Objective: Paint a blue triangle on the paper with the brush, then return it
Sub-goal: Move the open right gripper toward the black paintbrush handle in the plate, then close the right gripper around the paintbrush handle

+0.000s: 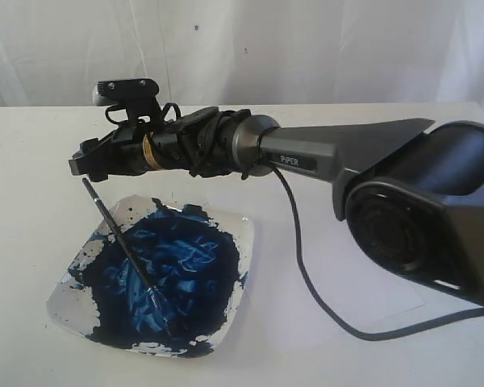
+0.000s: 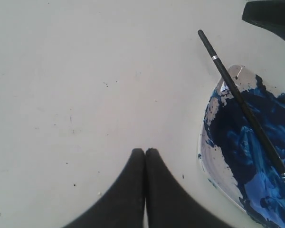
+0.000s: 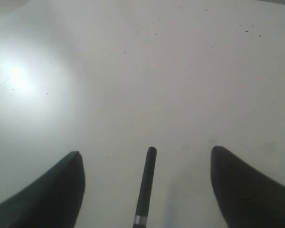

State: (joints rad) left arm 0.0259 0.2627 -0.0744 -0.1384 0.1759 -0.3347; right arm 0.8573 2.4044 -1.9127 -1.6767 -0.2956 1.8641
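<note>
The right gripper [image 3: 146, 153] hangs released, its two dark jaws spread wide on either side of the free end of the brush [image 1: 123, 242] and touching neither the handle nor the table. The long black handle, ringed by a thin silver band [image 3: 141, 219] near that end, rises at a slant between the jaws. The brush leans on the rim of a square white dish [image 1: 235, 230] with its bristle end sunk in the dark blue paint [image 1: 169, 266] smeared across most of the dish, and its upper end juts out past the rim, over the table. In the exterior view the grey right arm reaches from the right side across the middle, carrying a black camera [image 1: 127, 90] above its wrist, with the gripper poised just above the brush's raised end. The left gripper [image 2: 145, 151] is clenched on nothing, its black fingertips pressed together above a bare stretch of the off-white table [image 2: 85, 71], beside the dish and apart from it. Small dark specks dot the tabletop.
</note>
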